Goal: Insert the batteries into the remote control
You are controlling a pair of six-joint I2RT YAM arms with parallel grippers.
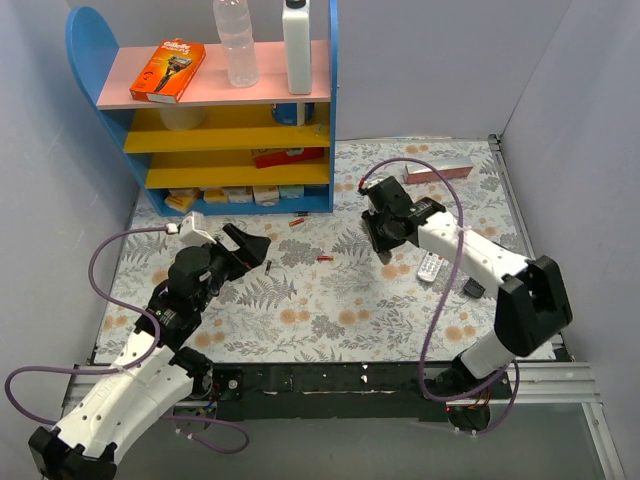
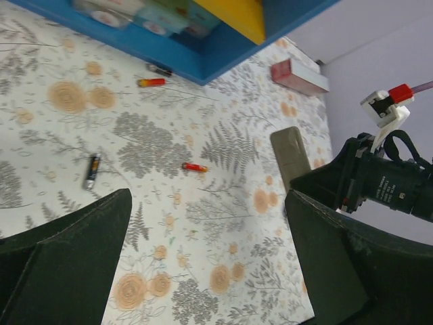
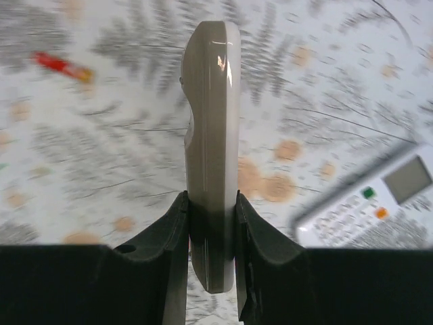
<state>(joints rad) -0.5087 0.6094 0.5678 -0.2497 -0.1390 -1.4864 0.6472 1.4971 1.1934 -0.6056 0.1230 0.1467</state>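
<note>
The white squared remote control (image 1: 431, 267) lies face up on the table right of centre; the right wrist view shows its pale display, green and orange buttons (image 3: 379, 203). My right gripper (image 1: 385, 235) is shut on a different, slim round-ended pale remote (image 3: 213, 135), held on edge above the table just left of it. Red batteries lie at table centre (image 1: 323, 258) and near the shelf (image 1: 296, 222); a dark one (image 1: 268, 266) lies by my left gripper (image 1: 250, 248), which is open and empty above the table. The left wrist view shows batteries (image 2: 195, 167) (image 2: 91, 170) ahead of the fingers (image 2: 67, 264).
A blue shelf unit (image 1: 330, 120) with bottles and boxes stands at the back left. A pink box (image 1: 440, 172) lies at the back right. A small black object (image 1: 472, 288) lies right of the white remote. Grey walls close the sides.
</note>
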